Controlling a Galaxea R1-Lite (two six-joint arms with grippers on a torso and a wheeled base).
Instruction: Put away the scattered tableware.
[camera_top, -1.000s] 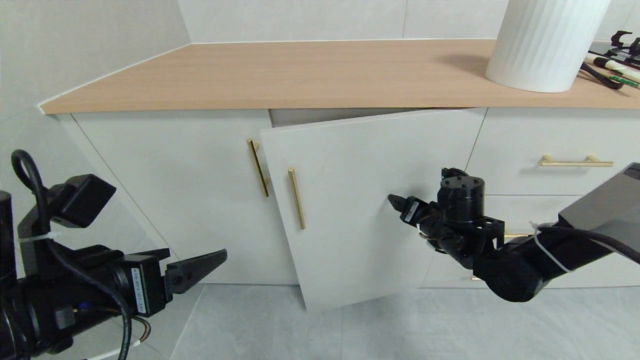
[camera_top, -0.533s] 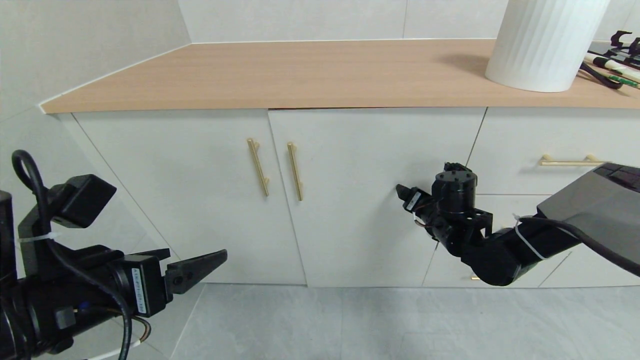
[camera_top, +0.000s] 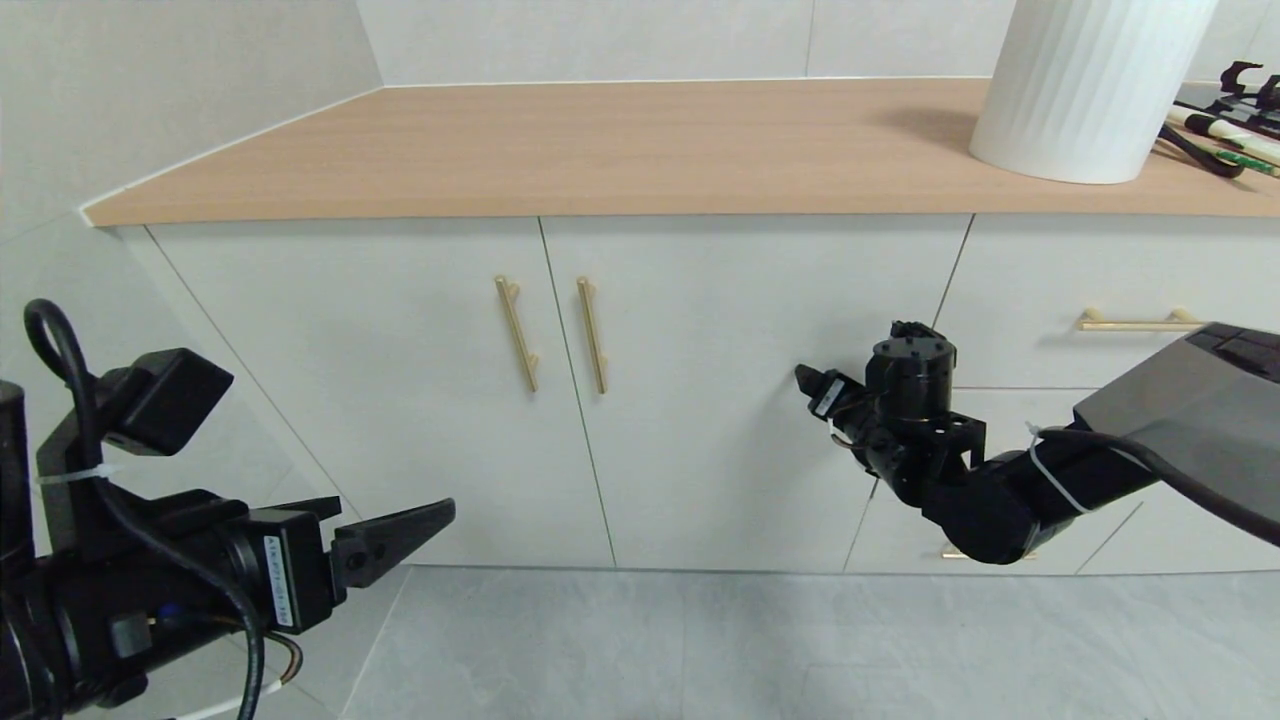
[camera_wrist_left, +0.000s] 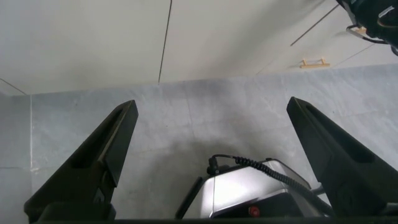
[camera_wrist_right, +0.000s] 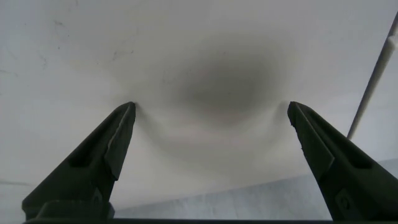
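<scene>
Jaws spread on both: right gripper (camera_top: 808, 380) tips seemingly touch the shut cabinet door (camera_top: 720, 330), likely seating it flush; left gripper (camera_top: 432, 520) hangs near-left.

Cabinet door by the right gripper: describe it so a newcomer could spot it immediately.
Below the wooden countertop are two white doors with vertical gold handles side by side. It is the right-hand door, shut, with the right gripper at its face; the drawers beyond have horizontal handles.
</scene>
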